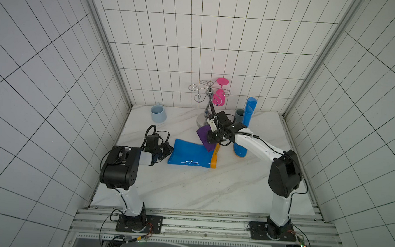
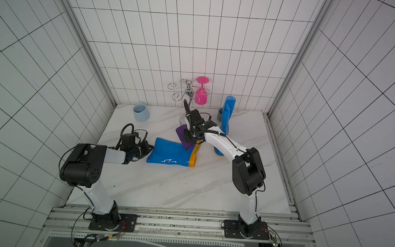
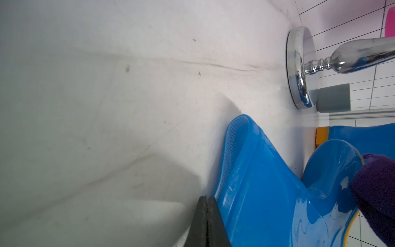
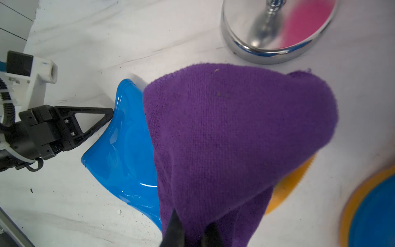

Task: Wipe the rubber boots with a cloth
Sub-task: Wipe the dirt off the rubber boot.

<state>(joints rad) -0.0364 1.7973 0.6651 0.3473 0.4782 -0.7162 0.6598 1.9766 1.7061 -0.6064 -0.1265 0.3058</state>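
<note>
**Left gripper** (image 1: 170, 149): low over the table (image 1: 187, 194). Fingers (image 3: 201, 222) are pressed together with nothing between them. The tip sits at the rim of the shaft mouth of the lying boot (image 1: 190, 155); whether it touches the rim cannot be told.

**Lying boot:** on its side on the marble top, long axis running across the table. Shaft mouth points toward the left arm, orange-yellow sole toward the right arm, and the foot is turned toward the back wall.

**Cloth** (image 4: 235, 128): dark purple, draped over the lying boot's foot and ankle.

**Right gripper** (image 4: 193, 233): above that foot, jaws clamped on a fold of the cloth.

**Standing boot** (image 1: 248, 115): upright near the back wall, partly behind the right arm and just beside a grey cup (image 1: 239, 115). Shaft is vertical and the toe points toward the front edge.
</note>
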